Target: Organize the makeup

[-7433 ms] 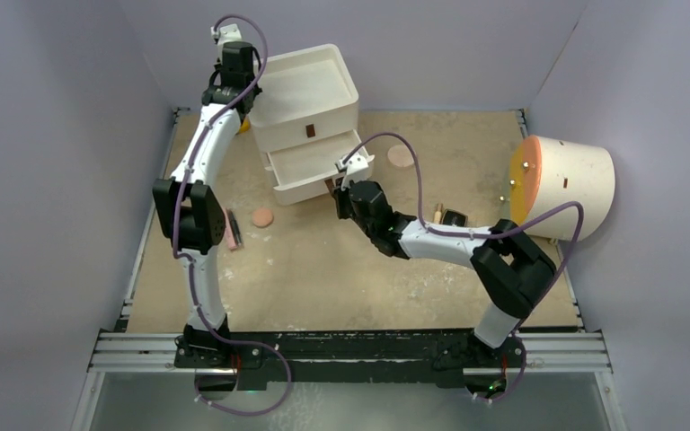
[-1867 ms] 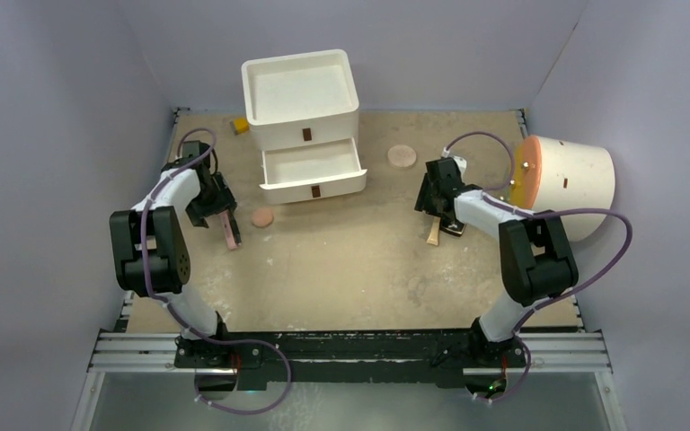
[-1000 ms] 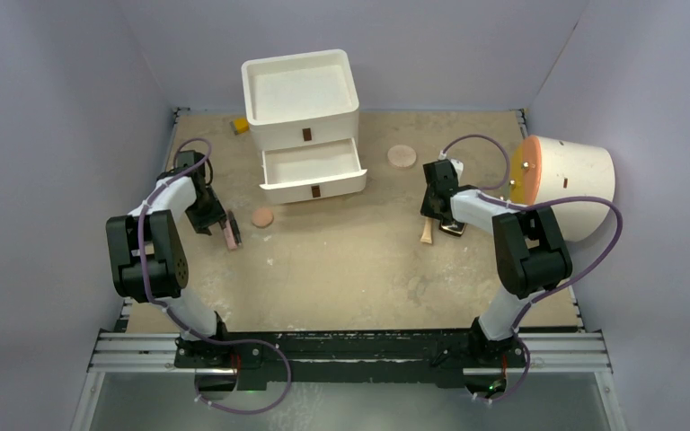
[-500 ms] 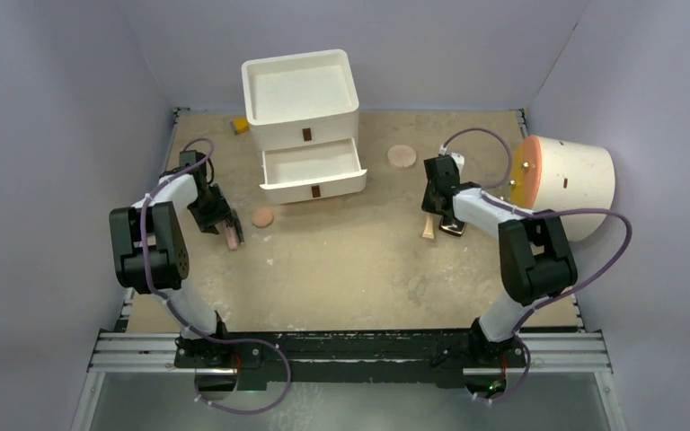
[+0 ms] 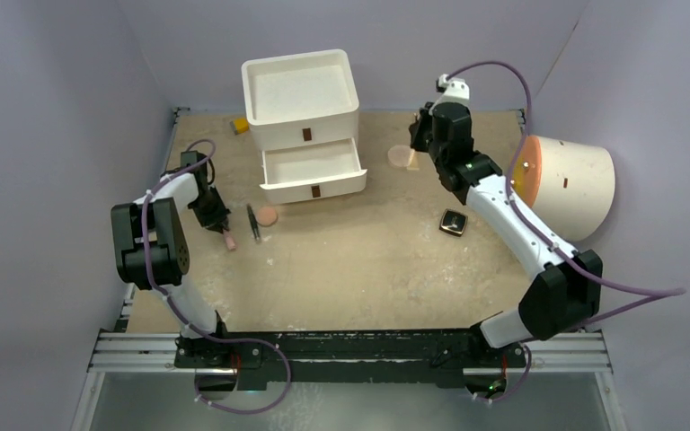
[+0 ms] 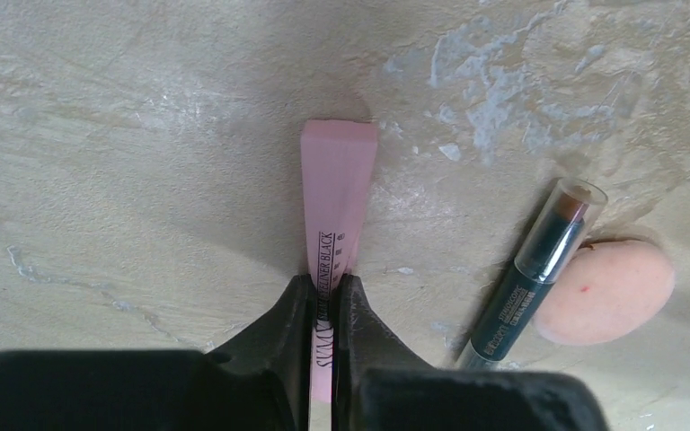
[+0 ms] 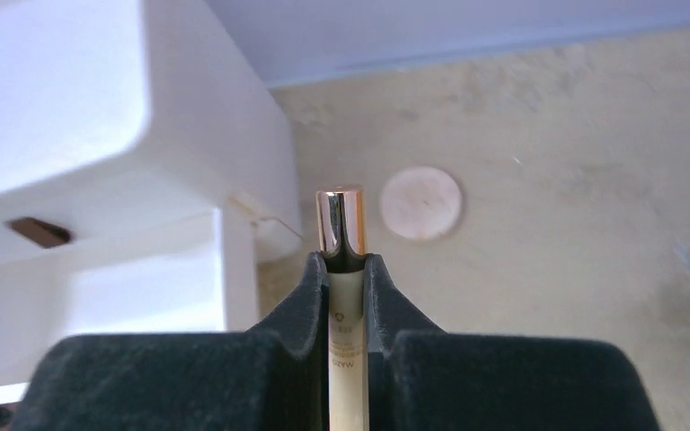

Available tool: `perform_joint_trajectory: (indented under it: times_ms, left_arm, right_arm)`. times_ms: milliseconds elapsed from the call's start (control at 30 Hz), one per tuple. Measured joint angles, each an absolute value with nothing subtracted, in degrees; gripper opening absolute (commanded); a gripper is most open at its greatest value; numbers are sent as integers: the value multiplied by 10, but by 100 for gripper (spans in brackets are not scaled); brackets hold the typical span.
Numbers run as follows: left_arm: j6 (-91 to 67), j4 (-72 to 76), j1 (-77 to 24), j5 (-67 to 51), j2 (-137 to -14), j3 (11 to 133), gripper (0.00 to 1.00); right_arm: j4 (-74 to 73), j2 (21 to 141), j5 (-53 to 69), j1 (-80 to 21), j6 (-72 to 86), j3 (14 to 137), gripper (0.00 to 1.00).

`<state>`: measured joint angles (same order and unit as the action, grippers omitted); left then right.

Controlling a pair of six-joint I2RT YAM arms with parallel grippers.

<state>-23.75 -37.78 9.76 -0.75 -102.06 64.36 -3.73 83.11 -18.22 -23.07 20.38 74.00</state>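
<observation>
— What's this booth like?

— A sandy, scuffed table (image 5: 350, 269) with pale patches. There's a black rail (image 5: 350, 346) along the near edge and plain lilac-grey walls (image 5: 54, 135) on three sides.

— And closest to us?

— On the right, a black compact (image 5: 453, 222) lies flat on its own. On the left, the left gripper (image 6: 323, 289) is low over the table. Its jaws are pinched tight on the far end of a flat pink stick (image 6: 339, 197) with black lettering. I can't tell whether the stick's near end rests on the table or hangs just off it.

— Anything beside it?

— A dark teal stick (image 6: 526, 278) with a clear cap lies just to its right, touching a peach disc (image 6: 606, 292).

— The containers?

— Beyond those stands a white drawer unit (image 5: 305, 135). Its lower drawer (image 5: 313, 166) is pulled out and its top tray (image 5: 298, 85) is open above. Bare white floor shows in both.

— The other arm?

— The right gripper (image 7: 346, 265) is up in the air to the right of the drawers. Its jaws are closed on a tan tube (image 7: 340, 220) with a rose-gold cap, which points toward a second peach disc (image 7: 420, 202) lying on the table.

— And at the edges?

— At the far right a cream cylinder (image 5: 570, 184) lies on its side, its orange face turned inward. A yellow block (image 5: 241, 126) sits at the back, just left of the drawers.
</observation>
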Motion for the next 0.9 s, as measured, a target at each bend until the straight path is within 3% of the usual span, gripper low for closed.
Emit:
perform_joint_trajectory:
  times_ms: [467,900]
  left_arm:
    - [-231,-388,97,1,-1012,652,0]
    - [-224,-368,61,13,-841,748,0]
  right_arm:
    - [16,988,-56,-275,192,865,0]
    - [48,1006,63,-318,100,875,0]
